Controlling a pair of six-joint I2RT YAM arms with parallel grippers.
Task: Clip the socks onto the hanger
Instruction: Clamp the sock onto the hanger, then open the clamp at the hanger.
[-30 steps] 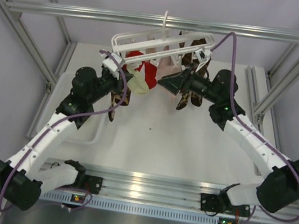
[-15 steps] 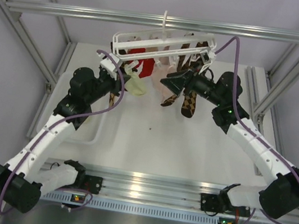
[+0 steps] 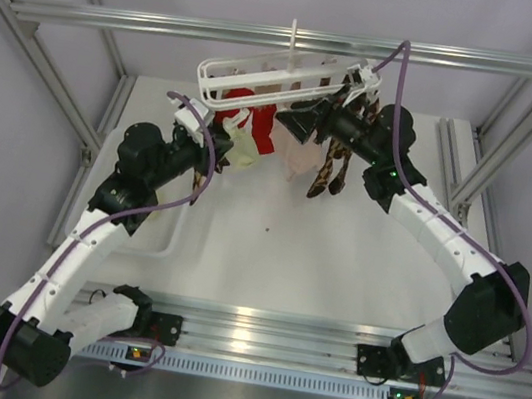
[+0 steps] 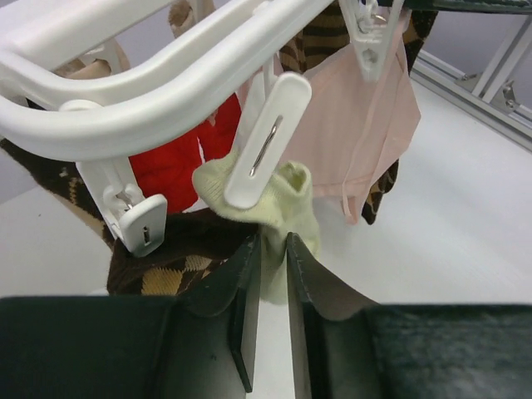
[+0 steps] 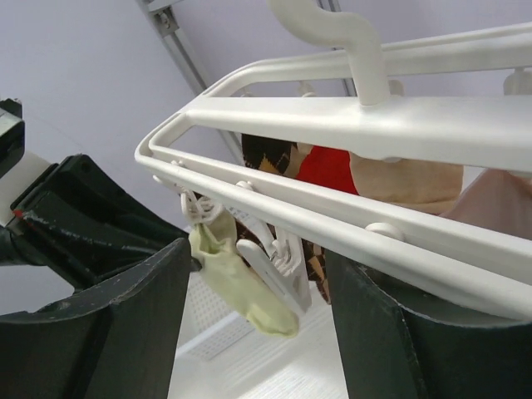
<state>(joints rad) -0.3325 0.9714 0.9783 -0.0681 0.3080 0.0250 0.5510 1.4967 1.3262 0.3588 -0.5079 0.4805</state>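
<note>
Left pincer (image 4: 273,249) astride sock (image 4: 291,199), argyle sock (image 4: 166,259) alongside

Cream sock (image 4: 287,199) in a white clip (image 4: 262,141), tool (image 4: 273,246) narrowly apart around its tail.

Bright, even overhead light leaves only faint shadows on the white tabletop (image 3: 337,261), glare streaks the brushed aluminium rail (image 3: 256,325), and the close white plastic rectangular hanger frame (image 4: 166,75) looks soft.
</note>
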